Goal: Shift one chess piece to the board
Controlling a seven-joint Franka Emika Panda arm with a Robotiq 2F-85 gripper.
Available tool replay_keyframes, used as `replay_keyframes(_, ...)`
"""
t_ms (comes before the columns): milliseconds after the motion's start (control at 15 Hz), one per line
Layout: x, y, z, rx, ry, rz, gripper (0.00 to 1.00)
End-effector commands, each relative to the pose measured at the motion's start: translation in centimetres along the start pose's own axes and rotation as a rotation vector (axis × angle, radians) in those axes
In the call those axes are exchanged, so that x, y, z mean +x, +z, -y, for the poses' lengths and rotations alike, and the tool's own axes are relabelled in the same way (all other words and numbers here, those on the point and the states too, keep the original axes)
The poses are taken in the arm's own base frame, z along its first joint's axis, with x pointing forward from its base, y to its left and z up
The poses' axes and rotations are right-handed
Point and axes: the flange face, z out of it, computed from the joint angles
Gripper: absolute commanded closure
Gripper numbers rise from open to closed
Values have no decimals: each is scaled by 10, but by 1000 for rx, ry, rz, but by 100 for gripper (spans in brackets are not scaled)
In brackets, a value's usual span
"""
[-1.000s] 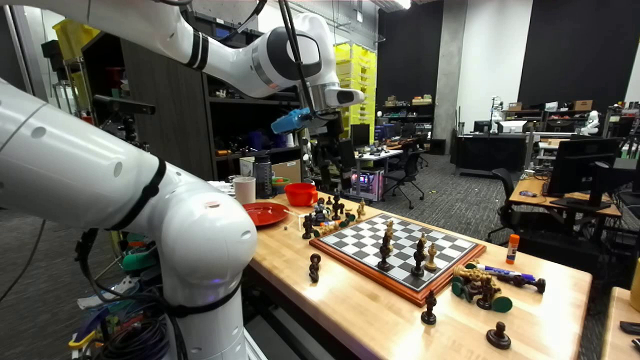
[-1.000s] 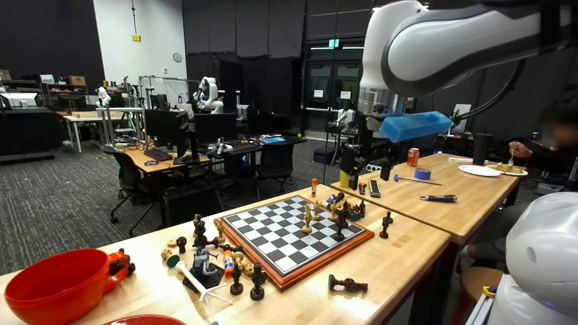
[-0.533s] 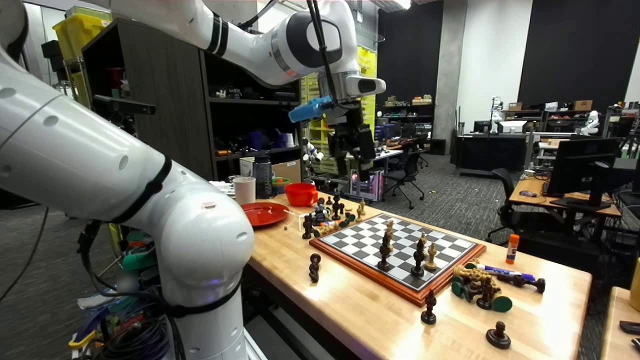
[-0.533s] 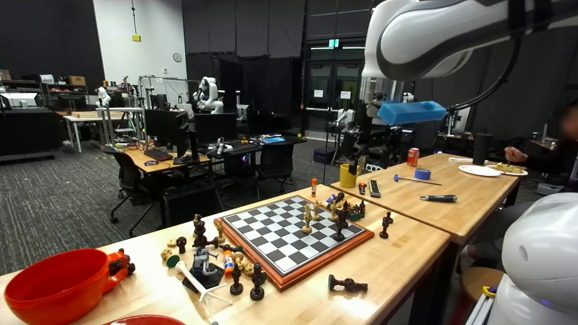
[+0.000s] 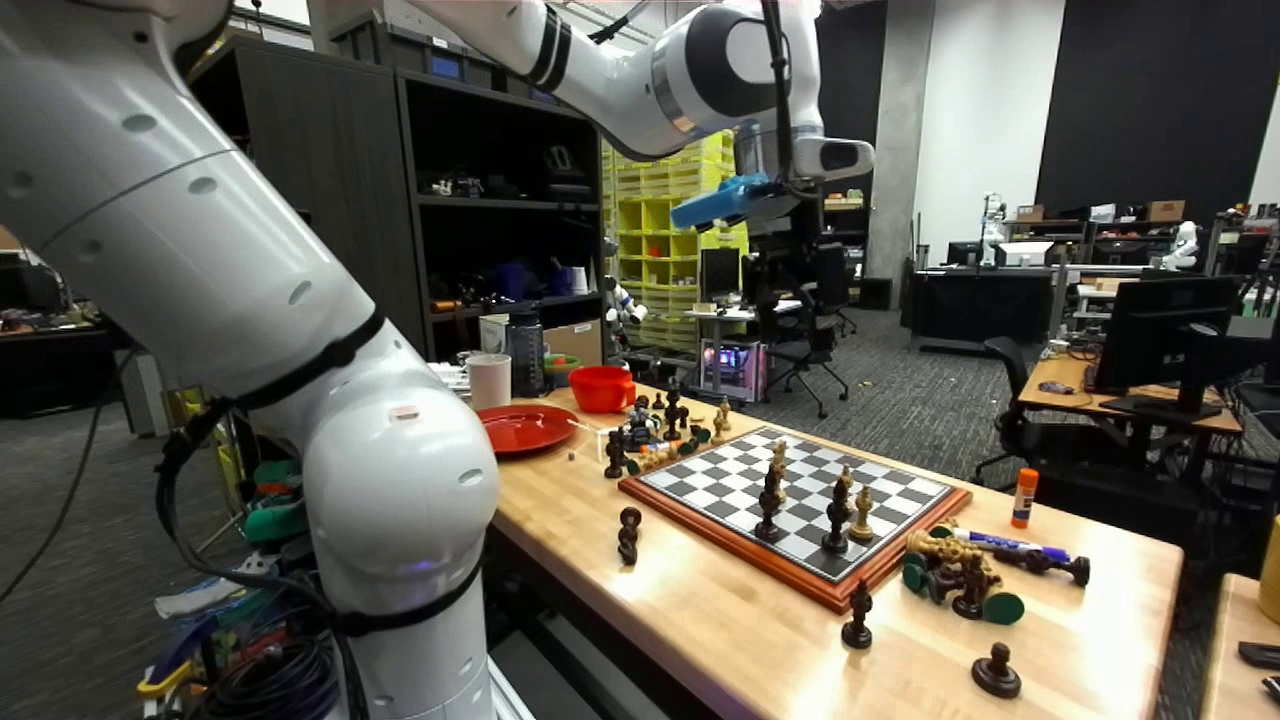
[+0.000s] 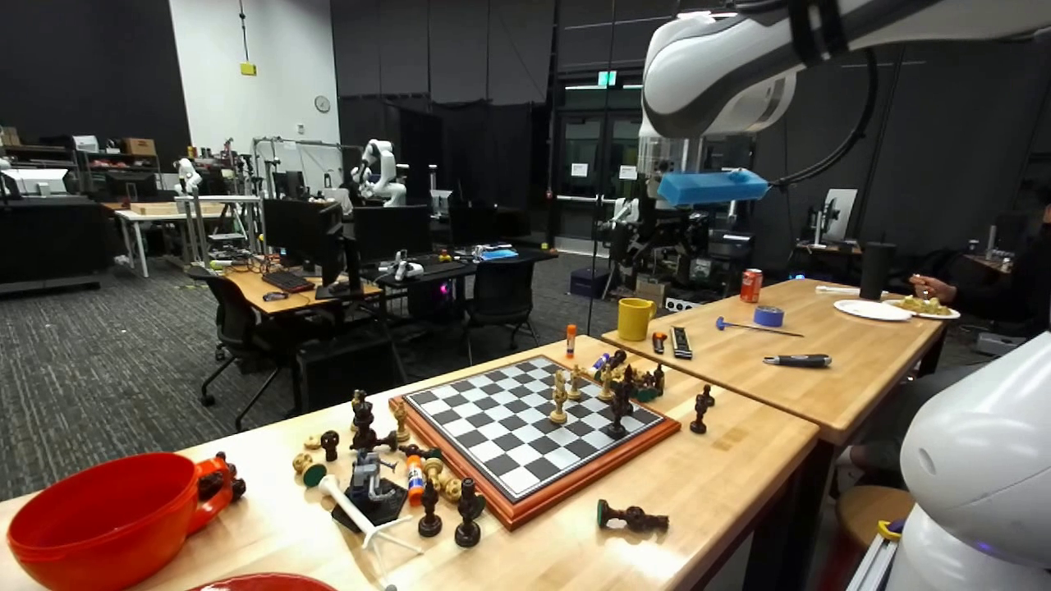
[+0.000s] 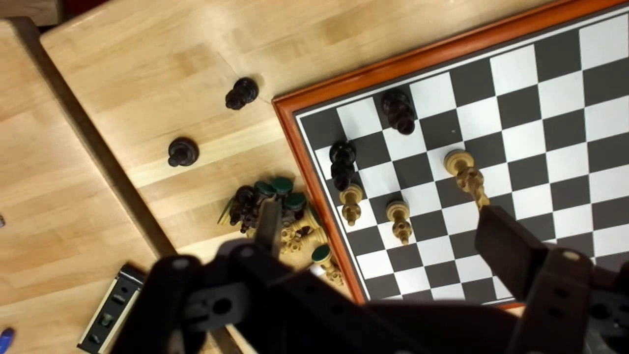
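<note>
Black two-fingered gripper [image 7: 382,216] hangs, spread wide, over pale wooden table [image 5: 700,580]

The white jointed robot arm [image 5: 300,270] reaches in high, a blue block [image 6: 711,188] at its wrist. Looking down the wrist view, I see the gripper's fingers [image 7: 511,250] well apart, holding nothing.

The square checkered chessboard with its reddish-brown wooden rim [image 5: 712,478] lies on the table, carrying two dark brown chess pieces [image 7: 342,160] and three honey-coloured chess pieces [image 7: 400,222], all upright. In an exterior view, a heap of toppled pieces [image 5: 945,552] sits just beside the board's right side. Off its near corner stands an upright dark piece [image 5: 857,618], with a dark brown pawn [image 5: 997,674] farther right; over to the left, a fallen dark piece [image 5: 628,540] lies near the table's edge. Which one the job means, I can't tell.
</note>
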Motion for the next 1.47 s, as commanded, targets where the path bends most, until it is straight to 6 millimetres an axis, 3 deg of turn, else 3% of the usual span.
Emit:
replay_keyframes(0, 56, 3, -17, -8, 57, 51, 0)
replay_keyframes(67, 27, 2, -11, 6, 30, 20, 0)
replay_keyframes(267, 55, 9, -17, 4, 54, 45, 0)
replay_keyframes(533, 58, 11, -16, 1, 52, 52, 0)
replay_keyframes(667, 71, 10, -21, -7, 75, 42, 0)
replay_keyframes(1133, 123, 21, -81, -20, 217, 7, 0)
replay_keyframes(1400, 139, 45, -116, -38, 275, 34, 0)
